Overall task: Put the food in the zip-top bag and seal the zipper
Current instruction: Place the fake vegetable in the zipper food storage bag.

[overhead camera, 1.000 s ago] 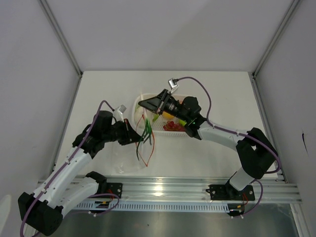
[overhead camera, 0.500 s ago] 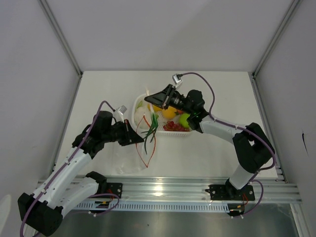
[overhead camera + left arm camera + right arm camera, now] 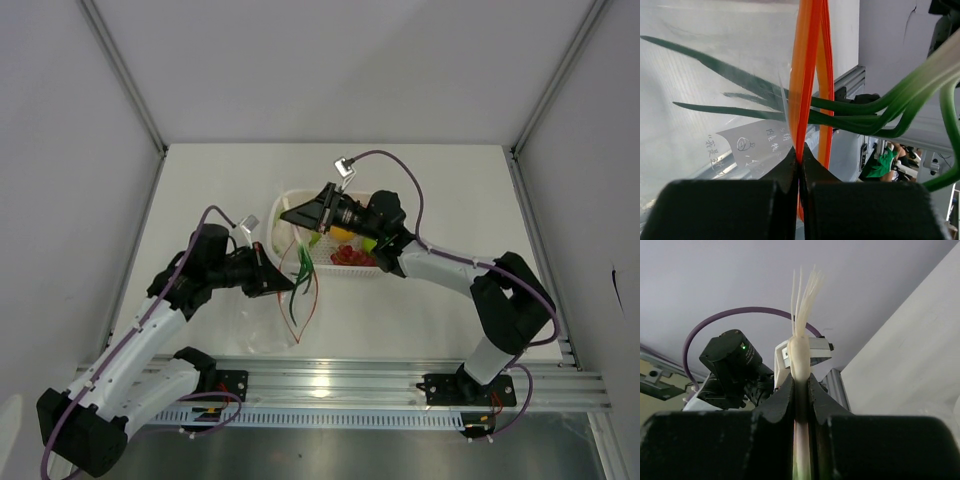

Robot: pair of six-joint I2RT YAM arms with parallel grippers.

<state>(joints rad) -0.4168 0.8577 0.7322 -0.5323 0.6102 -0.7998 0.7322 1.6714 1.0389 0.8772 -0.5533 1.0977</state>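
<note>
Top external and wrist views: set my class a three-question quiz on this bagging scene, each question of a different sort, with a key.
1. True or false: the left end effector is shut on the zipper.
2. What does the right end effector hold? A a lemon; B the green onion; C a peach.
3. Fill in: the red grapes lie in the white ____.
Key: 1 true; 2 B; 3 basket.

The left arm and right arm pair white link shells with black joint housings. A purple cable trails each. The left claw and right claw are matte black.
</note>
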